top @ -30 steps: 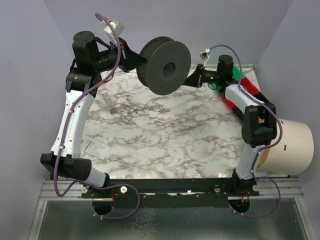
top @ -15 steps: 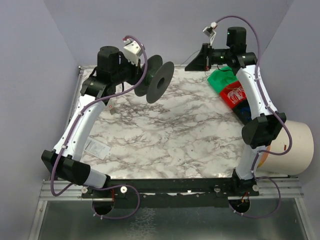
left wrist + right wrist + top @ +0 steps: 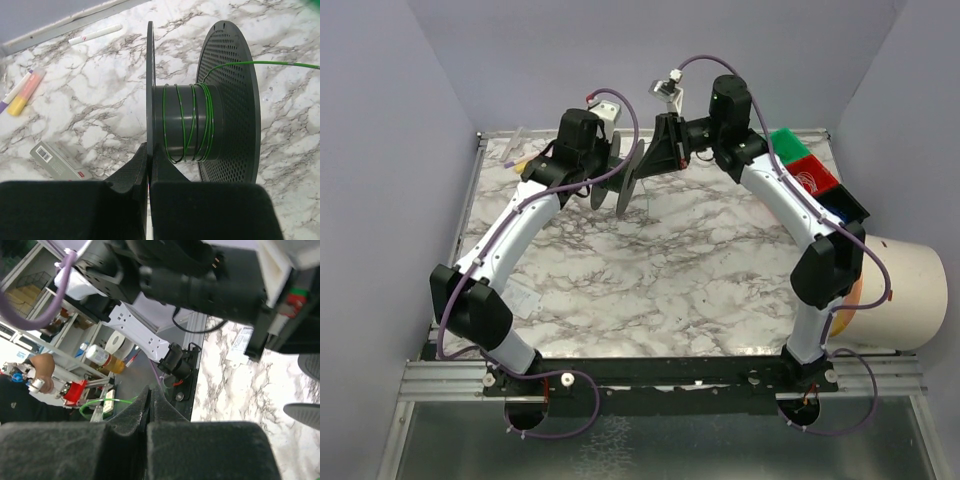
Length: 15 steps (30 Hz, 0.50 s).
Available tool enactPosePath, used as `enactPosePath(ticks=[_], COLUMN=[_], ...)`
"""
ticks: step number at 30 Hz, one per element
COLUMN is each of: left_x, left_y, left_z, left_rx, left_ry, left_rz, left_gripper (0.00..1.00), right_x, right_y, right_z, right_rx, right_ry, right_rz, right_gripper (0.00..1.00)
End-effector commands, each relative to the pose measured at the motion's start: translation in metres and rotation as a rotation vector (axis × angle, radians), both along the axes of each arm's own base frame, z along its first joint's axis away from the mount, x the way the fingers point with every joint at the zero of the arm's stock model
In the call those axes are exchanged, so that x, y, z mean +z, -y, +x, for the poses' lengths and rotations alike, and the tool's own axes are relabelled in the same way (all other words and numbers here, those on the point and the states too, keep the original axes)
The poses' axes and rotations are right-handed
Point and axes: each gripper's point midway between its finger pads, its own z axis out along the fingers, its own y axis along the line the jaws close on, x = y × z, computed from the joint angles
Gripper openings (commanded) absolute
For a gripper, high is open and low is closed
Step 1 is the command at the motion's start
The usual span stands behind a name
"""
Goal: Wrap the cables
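Winding is in hand in the top view's upper centre: left jaws clamp the black spool (image 3: 231, 100) by its flange, right jaws, closed, seemingly pinch the green cable (image 3: 193, 117) wrapping its hub; next, another taut turn.

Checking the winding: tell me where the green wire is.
Left wrist view, centre: the green wire is wound around the core of the spool, whose flange the left end effector grips; one strand runs off right.

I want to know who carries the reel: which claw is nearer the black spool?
Left. The left claw is shut on the black spool's flange edge; the right claw hangs shut just to the spool's right, seen from above.
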Motion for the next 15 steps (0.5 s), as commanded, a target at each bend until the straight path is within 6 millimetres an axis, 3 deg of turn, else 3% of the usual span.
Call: enactPosePath(ticks=[1, 5, 11, 15], left_x=[0.016, 0.023, 0.071, 0.103], left_y=[-0.003, 0.004, 0.017, 0.012], left_z=[0.015, 0.019, 0.027, 0.03], left_rx=[0.111, 0.103, 0.024, -0.02], left_ry=[0.064, 0.048, 0.054, 0.079], left_rz=[-0.06, -0.127, -0.341, -0.46], left_gripper=[0.0, 0.0, 0.0, 0.0], right_x=[0.026, -0.021, -0.108, -0.147], right_y=[0.003, -0.006, -0.013, -0.008], right_z=[-0.014, -0.03, -0.04, -0.046], right_rx=[0.058, 0.115, 0.102, 0.115], right_ry=[0.081, 0.069, 0.091, 0.034], right_rz=[0.059, 0.031, -0.099, -0.158], right_gripper=[0.0, 0.01, 0.0, 0.0])
